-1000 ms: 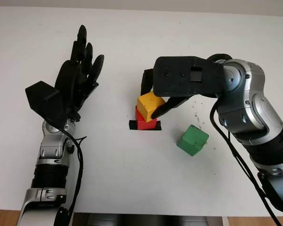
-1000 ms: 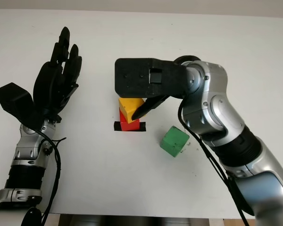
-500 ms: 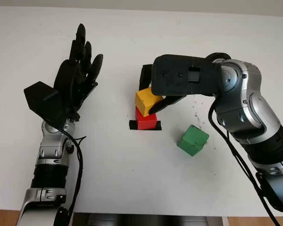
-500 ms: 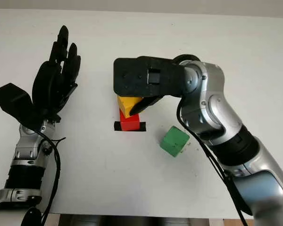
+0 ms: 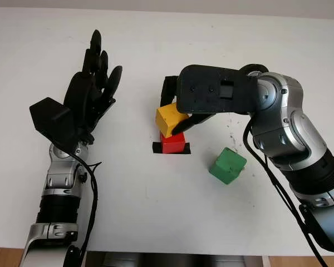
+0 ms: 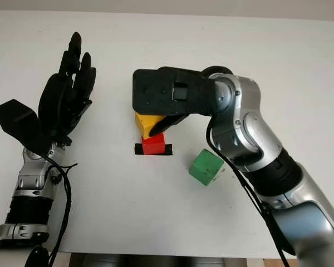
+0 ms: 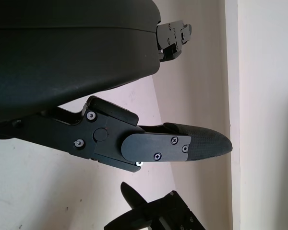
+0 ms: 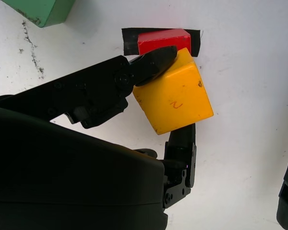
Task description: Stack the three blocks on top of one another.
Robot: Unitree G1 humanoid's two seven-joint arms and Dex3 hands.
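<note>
Right hand (image 5: 181,114) shell covers the top of the yellow block (image 5: 168,118); whether it touches the red block (image 5: 173,143) can't be told. Black tape (image 5: 156,147) mostly hidden under the red block. In the right wrist view the green block (image 8: 41,10) is cut off by the edge. Left hand's (image 5: 89,97) arm runs off the bottom edge.

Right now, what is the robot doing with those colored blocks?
The right hand is holding the yellow block, tilted, just over the red block, which sits on a strip of black tape on the white table. The green block waits on the table beside them, not stacked yet. The left hand is open, raised off to the side.
</note>
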